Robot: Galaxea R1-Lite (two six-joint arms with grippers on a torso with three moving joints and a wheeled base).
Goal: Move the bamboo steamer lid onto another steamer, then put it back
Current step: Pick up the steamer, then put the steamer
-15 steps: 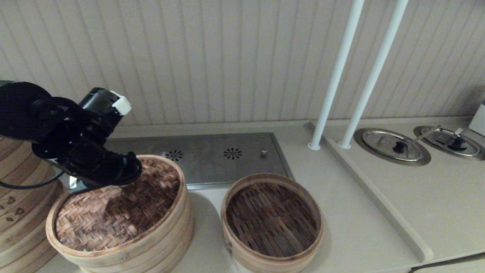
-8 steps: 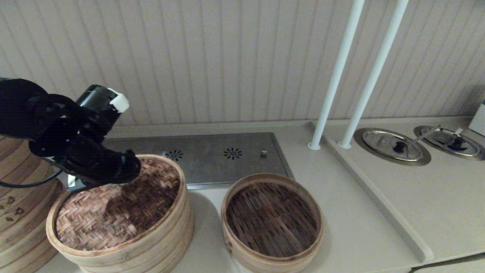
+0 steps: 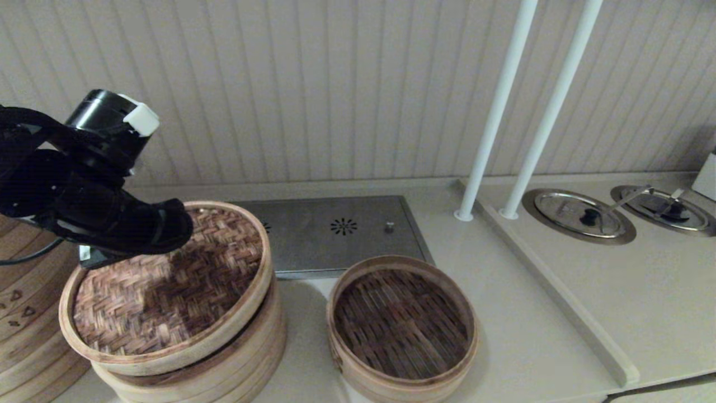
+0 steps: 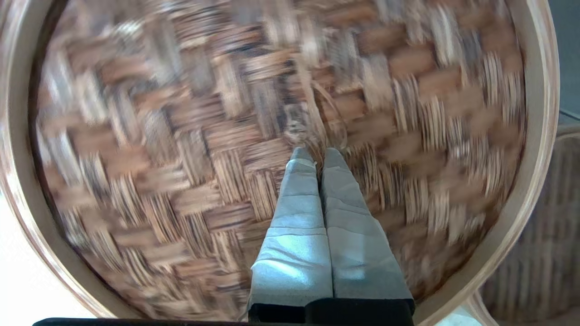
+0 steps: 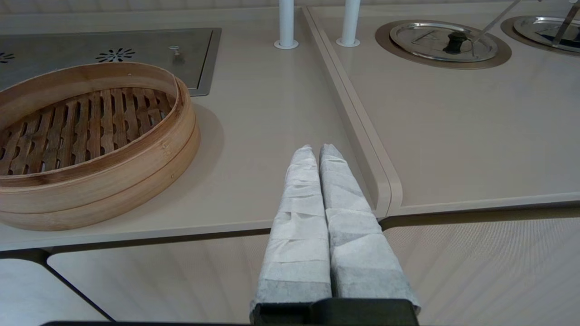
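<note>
Beige counter (image 3: 520,336), ribbed wall behind; no readable writing. Left gripper (image 4: 317,156), fingers pinched on the bamboo steamer lid (image 3: 162,280) at its centre (woven face up), holds it tilted, raised off its base basket (image 3: 224,364). Another steamer (image 3: 401,327) sits just beside. Right gripper (image 5: 316,151) pressed together, off the counter edge.

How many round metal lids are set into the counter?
2: one metal lid right of the white poles, another metal lid farther right by the picture's edge. More may lie beyond view.

Left gripper (image 4: 317,156) fingers pressed together; right gripper (image 5: 317,151) fingers together too.
</note>
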